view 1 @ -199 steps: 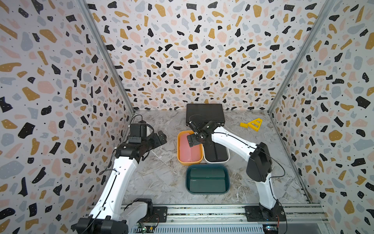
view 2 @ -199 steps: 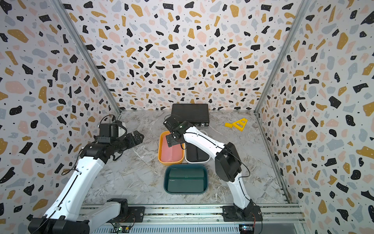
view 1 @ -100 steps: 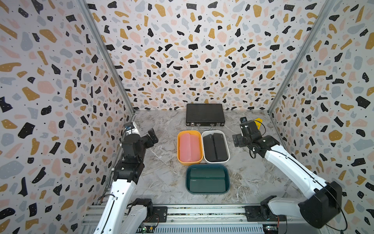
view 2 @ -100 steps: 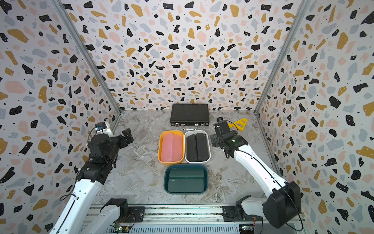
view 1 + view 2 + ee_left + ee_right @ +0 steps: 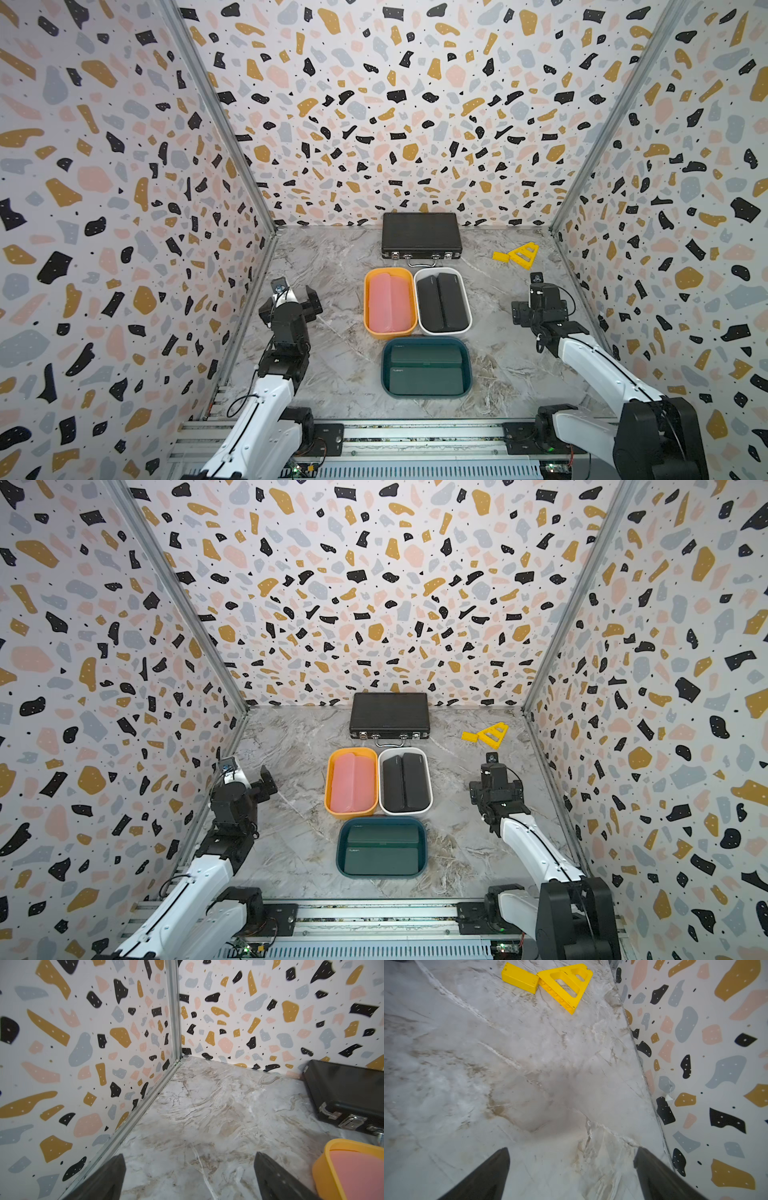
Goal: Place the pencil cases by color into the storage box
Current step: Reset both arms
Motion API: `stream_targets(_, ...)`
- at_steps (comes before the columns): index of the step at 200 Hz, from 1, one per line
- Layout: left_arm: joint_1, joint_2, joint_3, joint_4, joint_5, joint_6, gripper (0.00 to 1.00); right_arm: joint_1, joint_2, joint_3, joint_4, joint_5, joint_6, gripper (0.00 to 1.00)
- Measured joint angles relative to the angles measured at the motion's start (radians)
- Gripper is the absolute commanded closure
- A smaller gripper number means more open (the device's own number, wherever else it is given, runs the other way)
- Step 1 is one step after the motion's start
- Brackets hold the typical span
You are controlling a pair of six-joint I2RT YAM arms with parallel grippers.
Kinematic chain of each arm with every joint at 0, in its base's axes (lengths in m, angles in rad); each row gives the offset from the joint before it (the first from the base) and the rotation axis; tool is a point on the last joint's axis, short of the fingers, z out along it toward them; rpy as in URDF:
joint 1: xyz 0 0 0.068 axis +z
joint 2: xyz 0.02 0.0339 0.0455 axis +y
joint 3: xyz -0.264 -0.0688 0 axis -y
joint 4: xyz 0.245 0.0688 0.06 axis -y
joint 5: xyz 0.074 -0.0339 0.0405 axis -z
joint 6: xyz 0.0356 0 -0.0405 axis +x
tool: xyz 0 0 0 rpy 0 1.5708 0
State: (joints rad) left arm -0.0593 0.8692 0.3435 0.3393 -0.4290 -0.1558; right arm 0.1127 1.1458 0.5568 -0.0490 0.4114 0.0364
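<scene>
Left gripper point(image 5: 188, 1164): jaws spread wide and empty, poised over the bare marble-patterned tabletop point(image 5: 207, 1105) close to the left terrazzo wall point(image 5: 124, 208), well apart from the tubs. Right gripper point(image 5: 571, 1152): jaws likewise spread wide and empty, over bare tabletop beside the right wall, with two yellow plastic pieces point(image 5: 558, 982) lying touching each other farther back towards the rear corner. Between the two arms, at the middle of the tabletop, are three tubs. The orange tub point(image 5: 366, 307) holds the pink pencil cases point(image 5: 389, 303), apparently two, one overlapping the other. The white tub point(image 5: 468, 316), touching the orange tub on its right, holds two black pencil cases point(image 5: 442, 302) side by side, lengthwise front to back. The dark teal tub point(image 5: 384, 370), just in front of that pair, holds two dark green pencil cases point(image 5: 426, 370) lying crosswise, the nearer one partly over the farther. Behind the tubs, against the back wall, lies a black briefcase point(image 5: 420, 232), closed and flat, with its metal latches and handle facing the tubs.
</scene>
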Motion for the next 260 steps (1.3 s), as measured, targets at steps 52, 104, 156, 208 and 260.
stream_targets(52,0.011,0.285,-0.06,0.216,0.027,0.026,0.0,-0.041,0.093,-0.28,0.51,-0.072,0.049,0.01)
stream_targets(104,0.037,0.565,-0.082,0.507,0.165,0.061,0.0,-0.132,0.396,-0.376,1.032,-0.218,0.041,0.01)
stream_targets(156,0.037,0.56,-0.058,0.494,0.22,0.077,0.0,-0.142,0.377,-0.191,0.958,-0.346,0.021,0.01)
stream_targets(208,0.037,0.557,-0.056,0.494,0.234,0.079,0.0,-0.142,0.378,-0.2,0.931,-0.395,0.005,0.01)
stream_targets(260,0.037,0.557,-0.056,0.494,0.237,0.083,0.0,-0.142,0.378,-0.2,0.931,-0.42,-0.001,0.01)
